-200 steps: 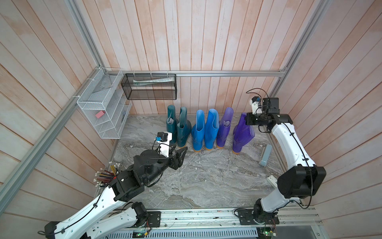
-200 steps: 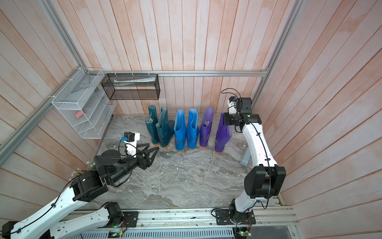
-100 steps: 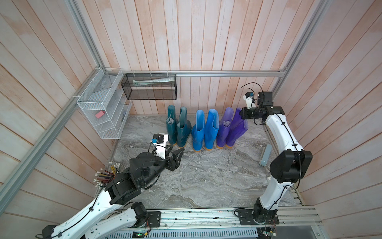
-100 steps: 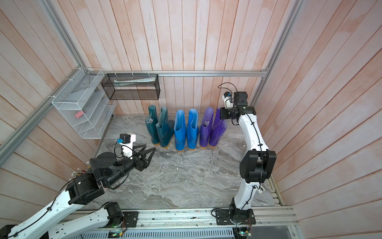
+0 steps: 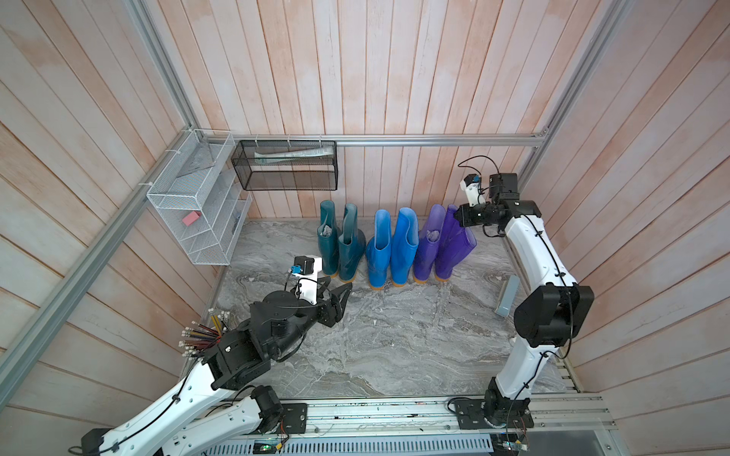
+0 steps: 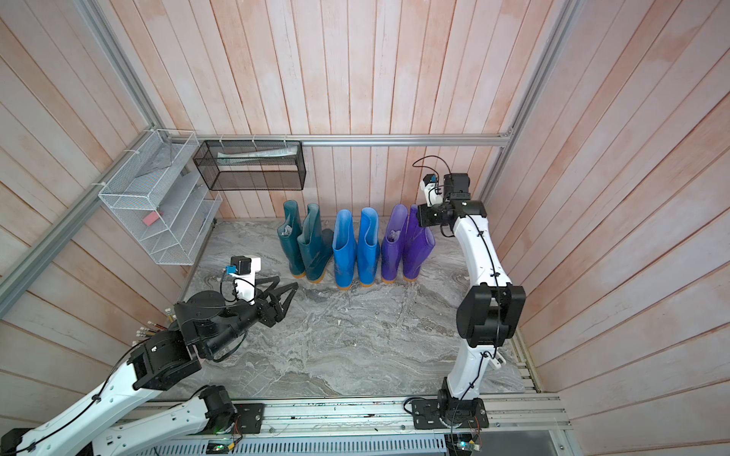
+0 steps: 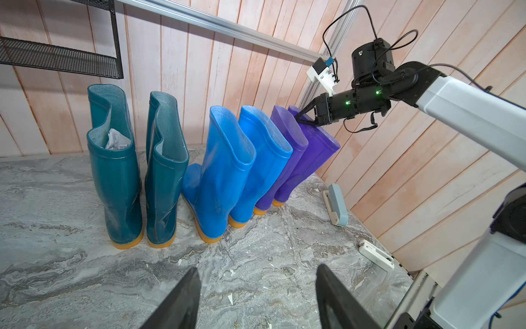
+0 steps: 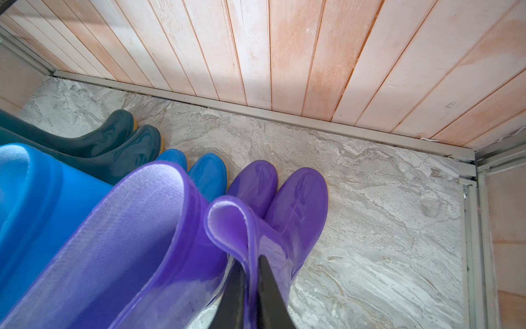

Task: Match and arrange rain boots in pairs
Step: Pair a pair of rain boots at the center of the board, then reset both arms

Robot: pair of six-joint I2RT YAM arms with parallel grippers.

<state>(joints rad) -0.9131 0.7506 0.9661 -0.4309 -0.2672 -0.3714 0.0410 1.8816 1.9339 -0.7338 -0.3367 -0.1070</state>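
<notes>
Boots (image 5: 379, 252) in both top views, six, standing upright in one row on the floor (image 5: 395, 335) by the back wall (image 5: 395, 98): teal pair (image 5: 349, 248), blue pair (image 5: 403, 244), purple pair (image 5: 430, 248), each just beside the next. Gripping the top rim of the end purple boot (image 5: 454, 244) with the right gripper (image 5: 457, 216), at the row's end nearest that arm. Hovering the left gripper (image 5: 339, 283) over bare floor just before the teal pair, jaws standing wide, holding nothing. Left wrist: looking between two wide-apart fingers (image 7: 182, 293) at the whole row, grey paper (image 7: 115, 139) sitting in one of the teal pair, right gripper (image 7: 298, 118) biting the last purple rim. Right wrist: pinching a folded piece of that rim between narrow fingers (image 8: 270, 290), purple toes pointing toward the wall
</notes>
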